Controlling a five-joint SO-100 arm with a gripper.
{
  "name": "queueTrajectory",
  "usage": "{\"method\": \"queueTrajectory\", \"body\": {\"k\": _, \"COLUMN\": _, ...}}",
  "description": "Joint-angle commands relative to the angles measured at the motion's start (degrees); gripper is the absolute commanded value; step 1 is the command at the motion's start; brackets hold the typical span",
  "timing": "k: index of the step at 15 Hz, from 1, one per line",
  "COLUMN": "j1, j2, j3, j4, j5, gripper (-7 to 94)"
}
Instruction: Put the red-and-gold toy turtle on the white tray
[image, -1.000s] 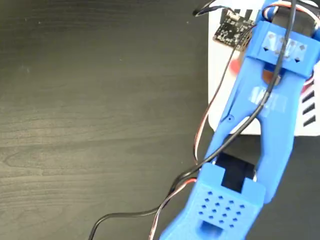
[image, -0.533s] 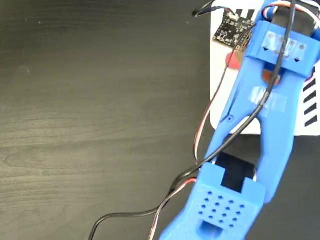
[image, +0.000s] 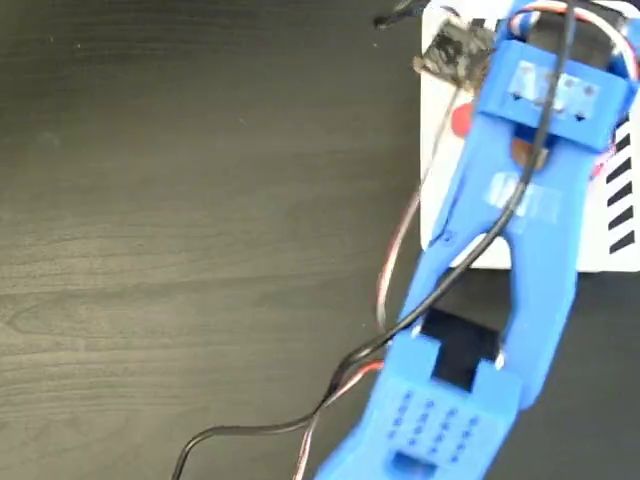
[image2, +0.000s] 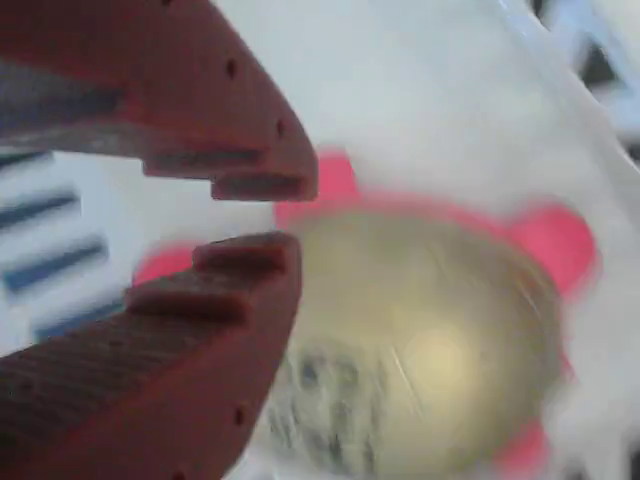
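- Pulling back and up from a second ago, blue arm blurring, more red of the red-and-gold toy turtle showing in the fixed view.
- Lying free on the white tray, beyond the gripper; placing looking done.
- Nearly pressed together, pinching nothing.
- Counting: one turtle, one tray, one gripper.

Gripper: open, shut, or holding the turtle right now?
Gripper: nearly shut, nothing between the fingers; the turtle lies free on the white tray.
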Motion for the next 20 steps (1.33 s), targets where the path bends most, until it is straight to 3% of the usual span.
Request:
{"method": "queueTrajectory", "body": {"k": 1, "j1": -2.37, "j2": 13.1, "j3": 1.67, "j4": -4.39, "j5": 1.41, "gripper": 0}}
{"method": "queueTrajectory", "body": {"k": 4, "j1": -7.73, "j2": 24.35, "j3": 9.14, "j4": -12.13, "j5": 2.9, "gripper": 0}}
{"method": "queueTrajectory", "body": {"k": 8, "j1": -20.48, "j2": 43.07, "j3": 37.27, "j4": -32.61, "j5": 4.31, "gripper": 0}}
{"method": "queueTrajectory", "body": {"k": 12, "j1": -31.29, "j2": 62.93, "j3": 71.37, "j4": -55.46, "j5": -1.67, "gripper": 0}}
{"method": "queueTrajectory", "body": {"k": 16, "j1": -34.37, "j2": 85.43, "j3": 95.8, "j4": -52.12, "j5": -3.87, "gripper": 0}}
{"method": "queueTrajectory", "body": {"k": 20, "j1": -33.93, "j2": 106.87, "j3": 112.06, "j4": -39.9, "j5": -6.59, "gripper": 0}}
